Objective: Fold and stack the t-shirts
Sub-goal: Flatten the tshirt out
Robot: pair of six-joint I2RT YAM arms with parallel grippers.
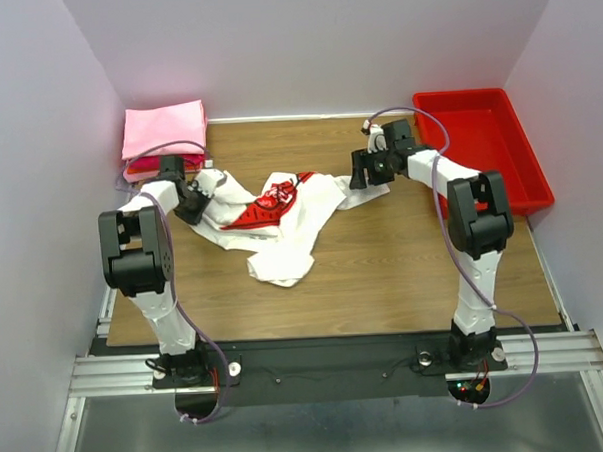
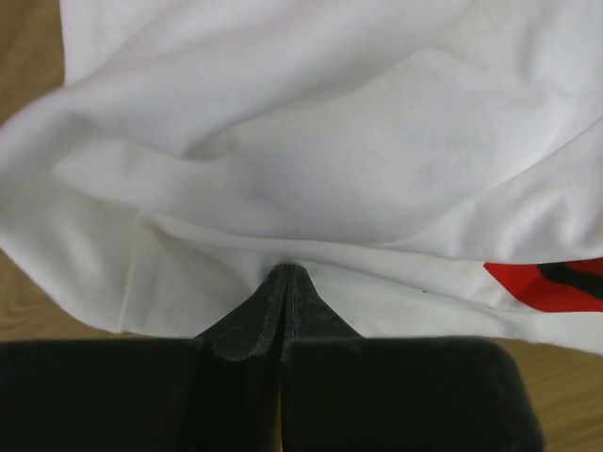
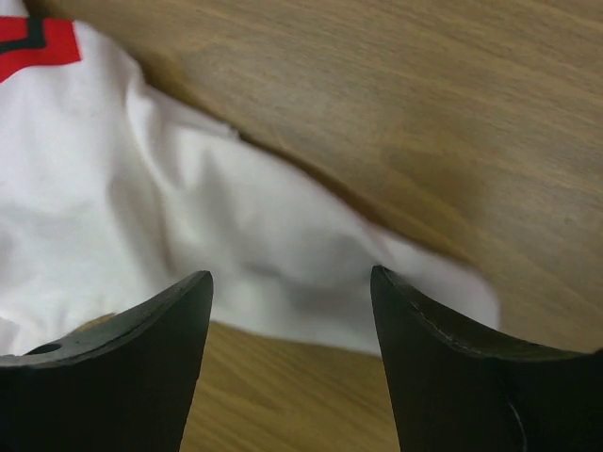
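1 wht tee [image 1: 281, 222] in L hand [image 2: 285, 275], 1 pink tee [image 1: 164, 129], 1 red tray [image 1: 478, 138]

— What colour is the crumpled t-shirt [image 1: 281, 222]?
— It is white, with a red graphic across the middle, and the graphic has black detail.
— And the folded ones?
— One is the pink t-shirt [image 1: 163, 127]. Only a sliver of the red t-shirt [image 1: 139, 174] shows.
— The rest?
— The tray [image 1: 478, 143] is bright red and the tabletop [image 1: 384, 272] is brown wood grain. The left hand [image 2: 285, 275] and right hand [image 3: 292, 282] are both black.
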